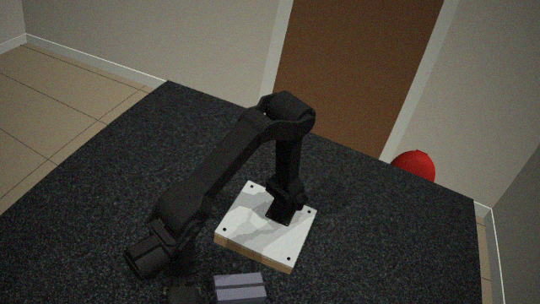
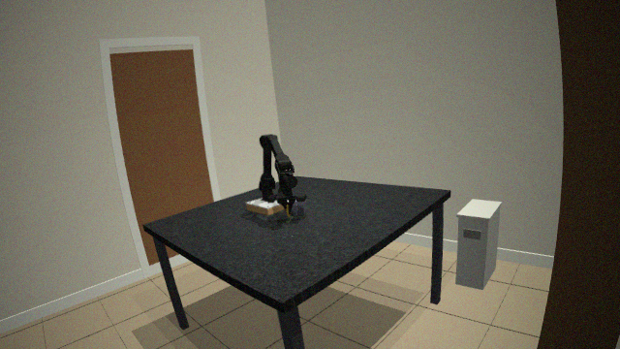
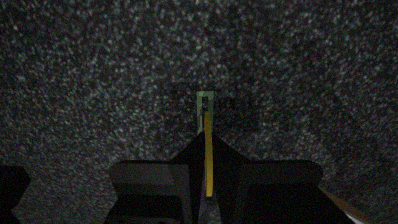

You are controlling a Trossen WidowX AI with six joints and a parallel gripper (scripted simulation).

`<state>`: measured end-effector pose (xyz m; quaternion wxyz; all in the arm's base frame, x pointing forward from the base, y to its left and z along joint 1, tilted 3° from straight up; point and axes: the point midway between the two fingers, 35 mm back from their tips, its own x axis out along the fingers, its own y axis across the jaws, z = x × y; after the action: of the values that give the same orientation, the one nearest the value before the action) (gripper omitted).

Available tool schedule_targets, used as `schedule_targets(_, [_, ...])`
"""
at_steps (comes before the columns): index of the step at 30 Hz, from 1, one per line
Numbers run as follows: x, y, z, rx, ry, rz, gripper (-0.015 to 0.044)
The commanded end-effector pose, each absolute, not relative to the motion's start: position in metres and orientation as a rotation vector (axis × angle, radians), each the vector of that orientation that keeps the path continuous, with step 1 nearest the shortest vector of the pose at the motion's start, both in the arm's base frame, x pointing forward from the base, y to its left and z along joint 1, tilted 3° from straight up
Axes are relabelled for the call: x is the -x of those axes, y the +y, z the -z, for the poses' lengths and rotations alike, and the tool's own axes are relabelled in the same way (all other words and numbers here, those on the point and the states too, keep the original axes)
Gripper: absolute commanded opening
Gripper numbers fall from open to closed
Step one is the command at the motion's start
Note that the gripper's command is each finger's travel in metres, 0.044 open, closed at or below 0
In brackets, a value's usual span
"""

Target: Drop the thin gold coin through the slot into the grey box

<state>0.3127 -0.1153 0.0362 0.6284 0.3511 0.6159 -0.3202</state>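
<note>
The gold coin [image 3: 209, 172] [image 2: 289, 211] is on edge, seen as a thin upright strip. My gripper [image 3: 206, 135] is shut on it, with a dark finger against each face. The dark-green holder [image 3: 206, 93] lies under the coin's far end in the wrist view, its far end showing. Whether the coin's lower edge still touches the holder is hidden. The grey box [image 1: 238, 279] is at the bottom edge of the top view, just right of the gripper, with a dark slot running across its lid. In that view the fingertips and coin cannot be made out.
The arm's pale base plate [image 1: 240, 219] [image 2: 259, 204] with a wooden edge is behind the box and the gripper. The dark speckled table [image 1: 380, 236] [image 2: 339, 228] carries the arm. A red round object [image 1: 415, 164] shows beyond the table's far edge.
</note>
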Motion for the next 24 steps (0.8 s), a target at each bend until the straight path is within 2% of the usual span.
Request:
schedule_targets(1, [-0.315,-0.116,-0.050,-0.807,1.399,0.729,0.0000])
schedule_targets(24, [-0.309,-0.117,-0.108,-0.807,1.399,0.729,0.0000])
